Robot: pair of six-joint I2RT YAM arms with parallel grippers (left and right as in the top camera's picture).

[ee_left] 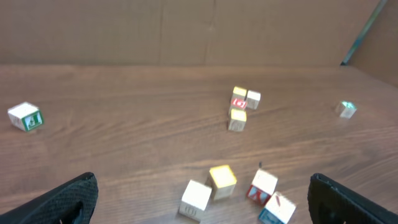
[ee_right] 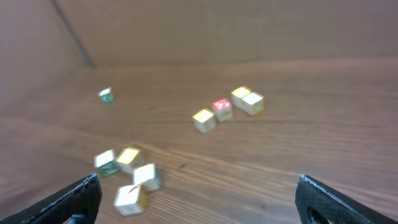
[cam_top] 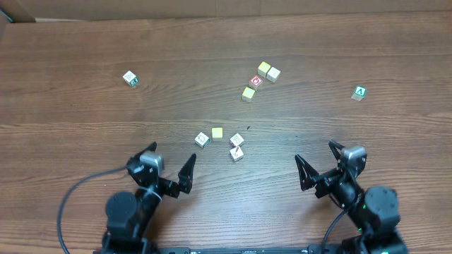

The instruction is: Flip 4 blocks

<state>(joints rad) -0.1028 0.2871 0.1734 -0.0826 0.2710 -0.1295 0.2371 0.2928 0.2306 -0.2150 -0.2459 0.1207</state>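
Note:
Four small blocks lie clustered at mid-table: a white-faced one [cam_top: 202, 140], a yellow-topped one [cam_top: 217, 132], a white one [cam_top: 236, 140] and one with a red-orange mark [cam_top: 236, 153]. In the left wrist view they are the white block [ee_left: 196, 198], the yellow block [ee_left: 222, 179] and two white-topped blocks [ee_left: 263, 185] [ee_left: 278, 208]. My left gripper [cam_top: 169, 161] [ee_left: 202, 193] is open just short of them, holding nothing. To their right, my right gripper [cam_top: 316, 158] [ee_right: 196, 196] is open and empty. Its camera shows the cluster [ee_right: 129, 199] at lower left, blurred.
Farther back sits a red-circle cube [cam_top: 256, 81] with yellow and cream neighbours [cam_top: 264, 68] [cam_top: 248, 93]. A green "A" cube [cam_top: 360, 92] lies at the right, and a white cube with green print [cam_top: 130, 78] at the far left. A cardboard wall [ee_left: 186, 31] backs the table.

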